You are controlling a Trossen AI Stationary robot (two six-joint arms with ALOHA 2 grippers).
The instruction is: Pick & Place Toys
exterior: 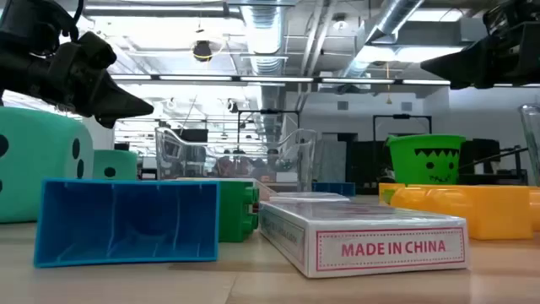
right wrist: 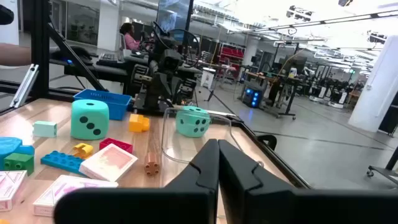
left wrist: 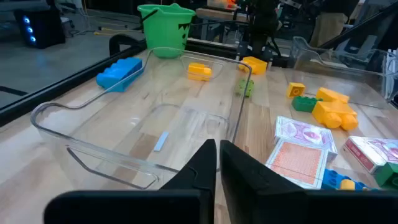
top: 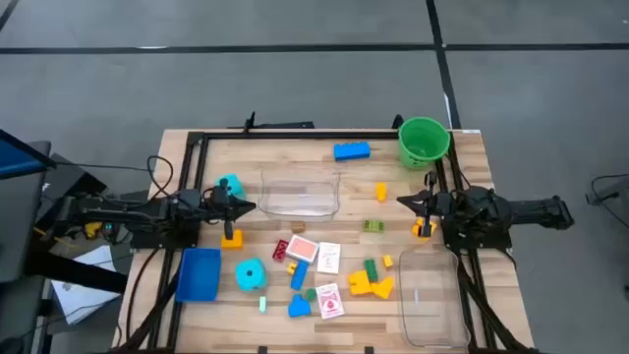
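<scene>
High view: both left gripper and right gripper clenched empty beside clear plastic tub, scattered coloured plastic toys loose near it, nothing placed yet.

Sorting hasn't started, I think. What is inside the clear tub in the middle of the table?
No toys lie in the middle tub. In the left wrist view one small pale strip shows at its floor; whether it lies inside or under the clear plastic cannot be told.
</scene>
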